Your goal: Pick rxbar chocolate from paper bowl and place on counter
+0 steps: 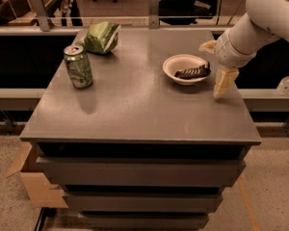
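Note:
The rxbar chocolate point(192, 72) is a dark bar lying in the right half of the off-white paper bowl point(176, 64), with one end resting on the bowl's right rim. The bowl stands on the right rear part of the grey counter point(135, 105). My gripper point(215, 66) hangs just right of the bowl, near the counter's right edge. Its two pale fingers are spread apart, one behind the bowl's right rim and one point(225, 82) in front, pointing down at the counter. It is open and holds nothing.
A green soda can point(78, 66) stands at the left of the counter. A green snack bag point(102, 37) lies at the back left. A cardboard box point(31, 179) sits on the floor at the left. A clear bottle point(286, 84) stands on the ledge to the right.

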`<state>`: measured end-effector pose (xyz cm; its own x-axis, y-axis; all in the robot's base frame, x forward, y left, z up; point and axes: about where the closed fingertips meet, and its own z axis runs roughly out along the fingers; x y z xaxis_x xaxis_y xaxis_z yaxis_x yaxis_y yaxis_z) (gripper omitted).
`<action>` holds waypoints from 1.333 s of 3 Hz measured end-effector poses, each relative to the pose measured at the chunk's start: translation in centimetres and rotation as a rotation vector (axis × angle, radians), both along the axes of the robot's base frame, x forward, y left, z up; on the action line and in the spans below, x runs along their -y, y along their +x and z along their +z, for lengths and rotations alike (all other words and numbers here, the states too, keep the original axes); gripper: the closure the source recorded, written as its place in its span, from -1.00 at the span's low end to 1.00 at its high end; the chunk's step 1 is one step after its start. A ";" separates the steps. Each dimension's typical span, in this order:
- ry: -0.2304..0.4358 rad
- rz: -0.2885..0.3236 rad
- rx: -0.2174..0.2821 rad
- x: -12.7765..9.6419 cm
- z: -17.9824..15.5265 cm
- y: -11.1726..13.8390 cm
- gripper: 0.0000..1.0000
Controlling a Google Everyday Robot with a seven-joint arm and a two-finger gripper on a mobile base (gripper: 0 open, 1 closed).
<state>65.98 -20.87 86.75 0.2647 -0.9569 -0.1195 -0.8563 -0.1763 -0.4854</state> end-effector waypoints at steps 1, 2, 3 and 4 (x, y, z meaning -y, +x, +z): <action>-0.005 0.010 0.002 -0.1 0.0 0.4 -0.19; -0.013 0.021 0.013 -0.2 0.6 0.8 0.31; -0.037 0.038 0.047 -0.1 2.5 1.0 0.74; -0.065 0.059 0.078 -1.5 6.8 0.6 1.00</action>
<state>66.63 -19.39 93.58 0.3267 -0.9445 -0.0343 -0.8035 -0.2585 -0.5363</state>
